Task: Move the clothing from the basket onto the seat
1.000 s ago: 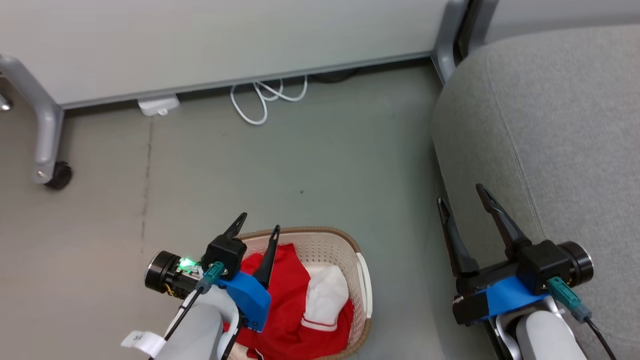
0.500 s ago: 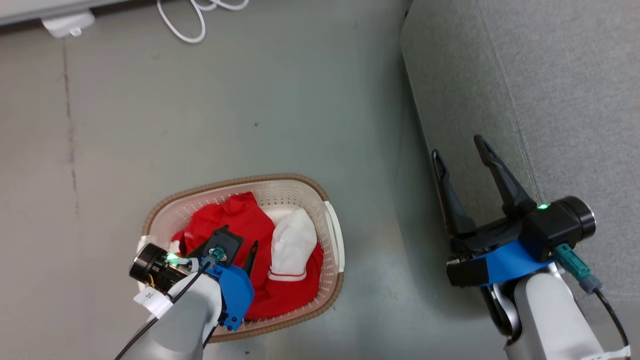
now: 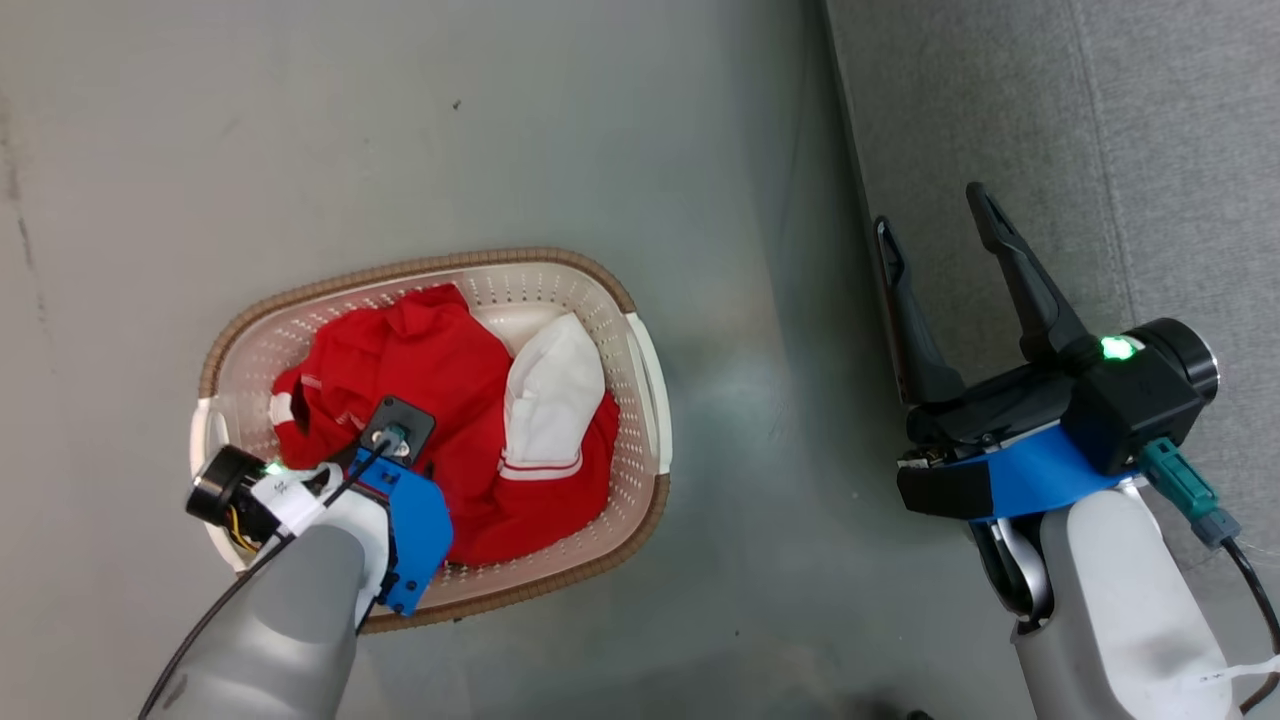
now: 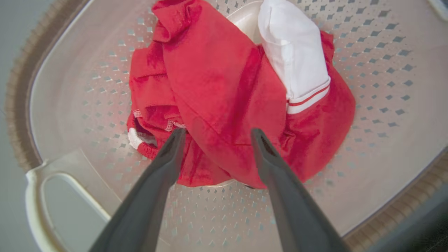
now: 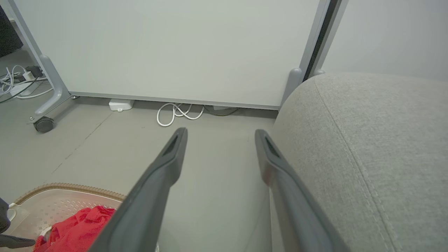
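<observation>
The basket (image 3: 420, 262) stands on the floor, cream with a brown rim, and holds the clothing (image 3: 430, 370), a crumpled red heap with a white striped sleeve (image 3: 550, 400) on top. My left gripper (image 4: 217, 132) points down into the basket (image 4: 70, 105). It is open, its fingertips over the near part of the red clothing (image 4: 217, 77), with a fold between them and nothing gripped. My right gripper (image 3: 928, 208) hangs open and empty at the front edge of the grey seat (image 3: 1100, 120), well to the right of the basket. The right wrist view shows that gripper (image 5: 219, 131) beside the seat (image 5: 367, 140).
Grey floor (image 3: 750, 400) separates the basket and the seat. In the right wrist view a pale panel (image 5: 175, 49) on a caster leg (image 5: 43, 124) stands behind. A coiled white cable (image 5: 175, 113) and a small white box (image 5: 120, 104) lie at its foot.
The head camera has tilted down, so the whole view has shifted. My left gripper has turned fingers-down and dropped into the basket over the red clothing. The right gripper has moved lower and a little across.
</observation>
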`<state>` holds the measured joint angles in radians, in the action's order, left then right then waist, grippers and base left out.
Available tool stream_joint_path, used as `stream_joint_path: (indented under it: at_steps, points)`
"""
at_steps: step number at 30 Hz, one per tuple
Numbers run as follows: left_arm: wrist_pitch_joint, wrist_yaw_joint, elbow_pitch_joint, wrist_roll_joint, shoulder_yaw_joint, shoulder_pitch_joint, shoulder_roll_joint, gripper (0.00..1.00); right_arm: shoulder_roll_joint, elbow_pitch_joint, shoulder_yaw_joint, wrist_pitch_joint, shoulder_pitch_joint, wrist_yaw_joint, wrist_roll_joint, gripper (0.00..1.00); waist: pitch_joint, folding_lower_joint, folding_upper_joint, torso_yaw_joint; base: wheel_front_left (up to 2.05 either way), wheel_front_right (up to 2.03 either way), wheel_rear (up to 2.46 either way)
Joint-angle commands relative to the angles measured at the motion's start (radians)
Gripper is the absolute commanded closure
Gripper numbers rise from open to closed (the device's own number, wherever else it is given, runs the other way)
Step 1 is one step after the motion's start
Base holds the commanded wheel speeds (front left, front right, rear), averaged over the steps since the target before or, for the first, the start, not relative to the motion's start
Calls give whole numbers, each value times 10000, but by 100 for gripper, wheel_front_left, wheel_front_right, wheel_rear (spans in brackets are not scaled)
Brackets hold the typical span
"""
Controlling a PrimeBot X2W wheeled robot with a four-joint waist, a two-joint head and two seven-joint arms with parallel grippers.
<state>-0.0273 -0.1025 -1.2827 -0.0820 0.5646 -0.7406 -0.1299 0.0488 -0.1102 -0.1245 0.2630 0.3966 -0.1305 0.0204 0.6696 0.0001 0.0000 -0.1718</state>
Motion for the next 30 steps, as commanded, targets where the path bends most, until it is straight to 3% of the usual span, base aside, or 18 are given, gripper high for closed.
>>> stream_joint_path:
  at_steps: [1,8,13,30]
  points:
    - [223,73,-22,45,56,-235,-93,0,27,69,3,28,187,-5,54,0,312,-1,0,-46,0,0,0]
    - [1589,162,-62,-243,-95,-567,-234,0,27,223,-36,28,403,-5,175,0,856,-1,0,-155,0,0,0]
    - [2008,149,-63,-514,-226,-753,-282,0,25,348,-54,28,539,-5,267,0,1265,-1,0,-271,0,0,0]
    - [1893,148,-68,-685,-24,-1391,-363,0,25,797,50,28,753,-5,495,0,2370,-1,0,-555,0,0,0]
